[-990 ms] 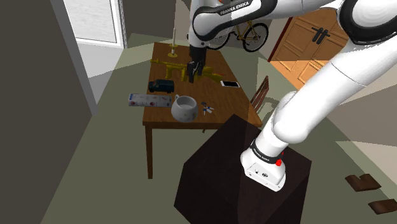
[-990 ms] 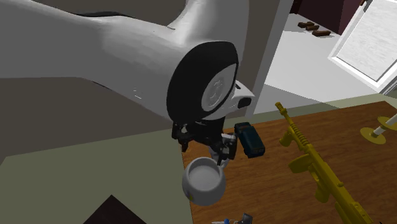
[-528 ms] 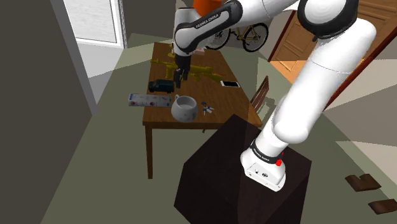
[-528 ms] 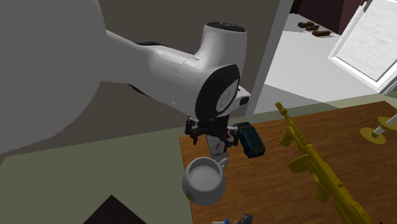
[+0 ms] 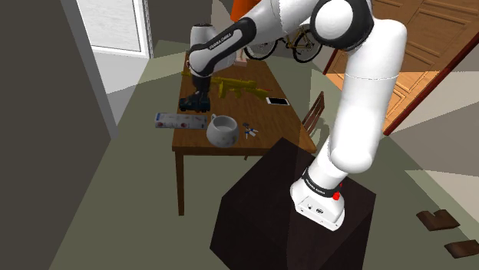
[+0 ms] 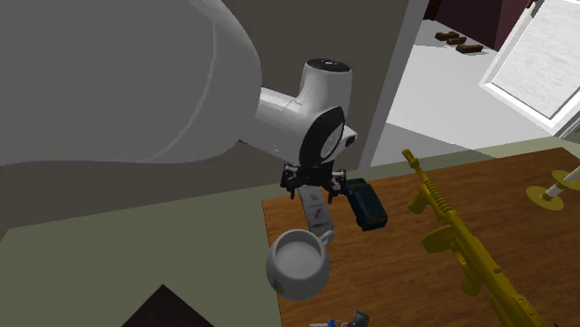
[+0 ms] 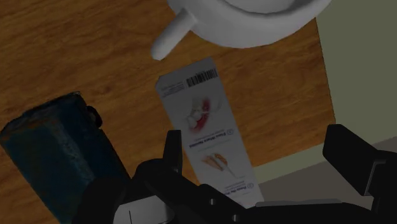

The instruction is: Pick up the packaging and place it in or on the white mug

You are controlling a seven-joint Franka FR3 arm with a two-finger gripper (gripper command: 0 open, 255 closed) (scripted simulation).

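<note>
The packaging (image 5: 178, 120) (image 6: 319, 215) is a flat white box with a barcode and small pictures. It lies on the wooden table (image 5: 230, 115) near the edge, between the white mug (image 5: 222, 130) (image 6: 297, 264) and a dark blue toy car (image 5: 193, 103). My gripper (image 5: 198, 98) (image 6: 311, 181) hangs open a little above it, over the car's side of the box. In the wrist view the packaging (image 7: 207, 133) runs from the mug's handle (image 7: 170, 37) toward my open gripper (image 7: 264, 156), close to one finger (image 7: 173, 149). Nothing is held.
A yellow toy gun (image 5: 234, 84) (image 6: 465, 241) lies across the table behind the car (image 6: 365, 203) (image 7: 57, 153). A phone (image 5: 277, 100) and small items (image 5: 250, 132) sit nearer the stand. The table's edge (image 7: 324, 95) runs beside the packaging, with floor beyond it.
The arm has swung toward the shoulder view's left, from above the yellow gun to above the toy car and packaging, and come lower. The fingers stay open; nothing on the table moved.
</note>
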